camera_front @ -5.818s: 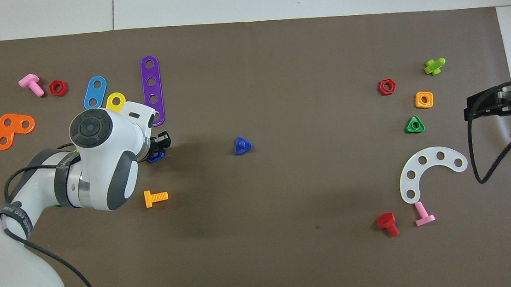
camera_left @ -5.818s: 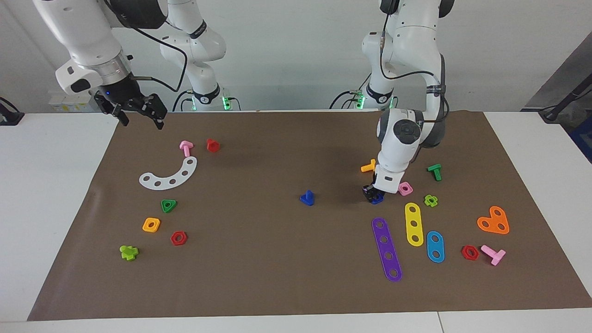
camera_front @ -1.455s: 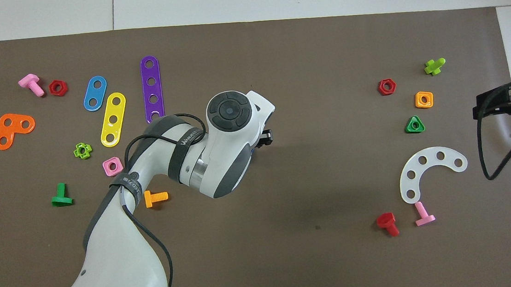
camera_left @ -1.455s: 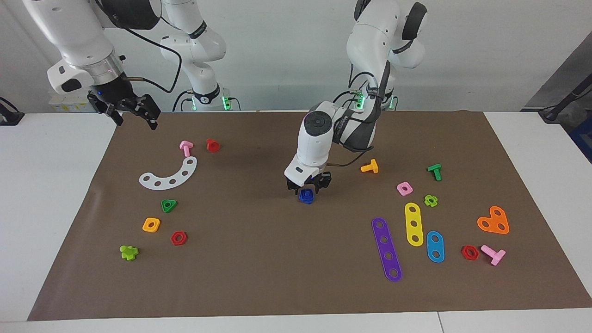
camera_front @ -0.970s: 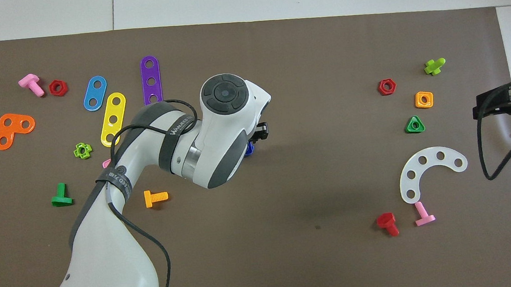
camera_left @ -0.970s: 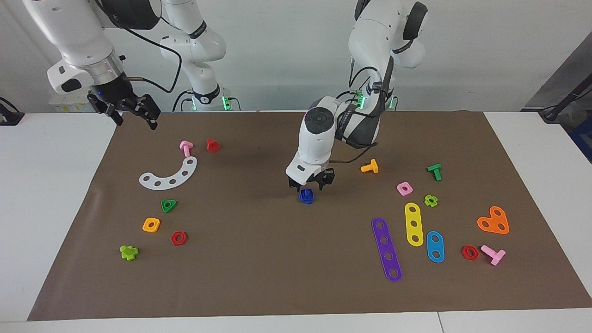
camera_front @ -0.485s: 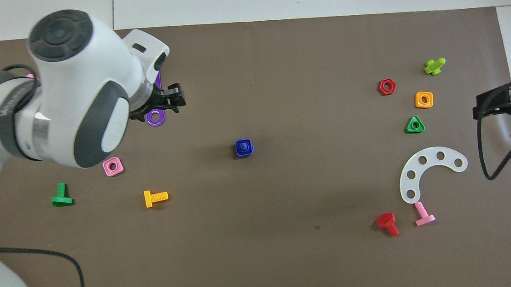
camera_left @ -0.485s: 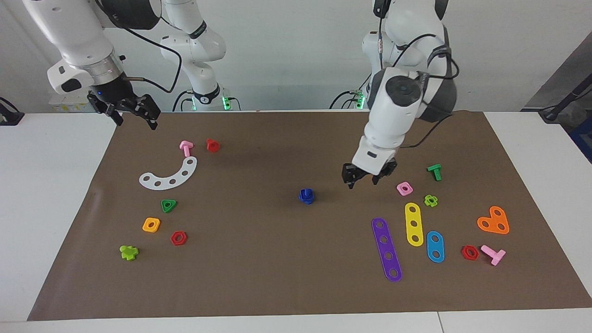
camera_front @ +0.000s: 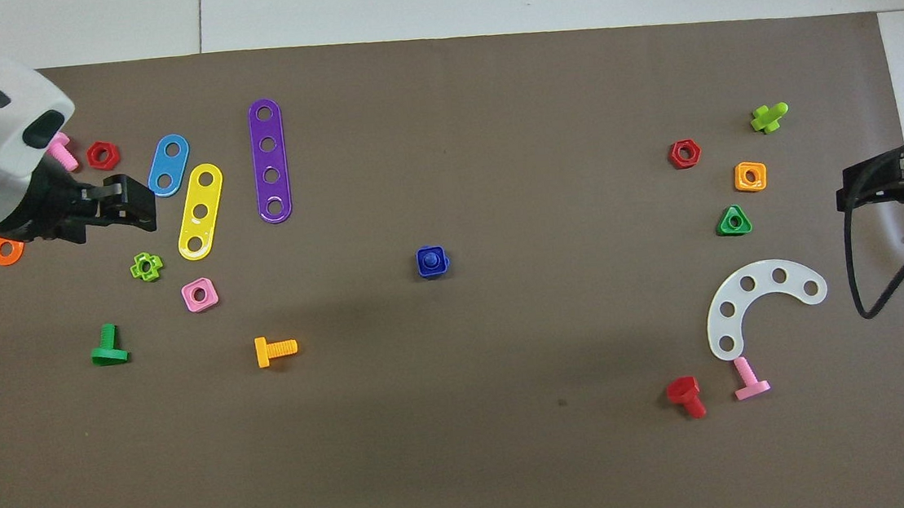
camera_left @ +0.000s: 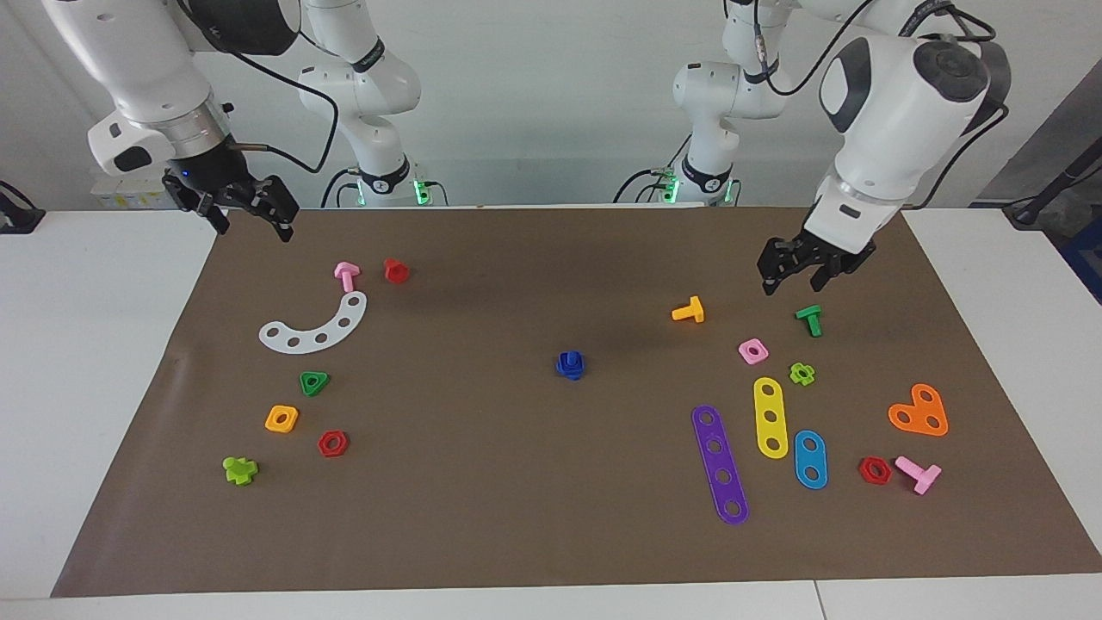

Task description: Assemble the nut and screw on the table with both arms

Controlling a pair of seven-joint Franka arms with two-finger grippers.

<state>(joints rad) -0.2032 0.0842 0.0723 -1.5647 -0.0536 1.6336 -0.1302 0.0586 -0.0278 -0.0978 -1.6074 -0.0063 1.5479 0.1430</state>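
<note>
Orange heart plate [camera_front: 3,251] partly covered

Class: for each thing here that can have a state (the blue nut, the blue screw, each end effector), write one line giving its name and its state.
Nut: on the screw, at mid-mat.
Screw: standing, shaft through the nut.
Left end effector: open, empty, raised over the mat.
Right end effector: open, empty, waiting over the mat's edge.

Robotics lab: 2 arms [camera_left: 895,95] at papered table [camera_left: 103,387].
</note>
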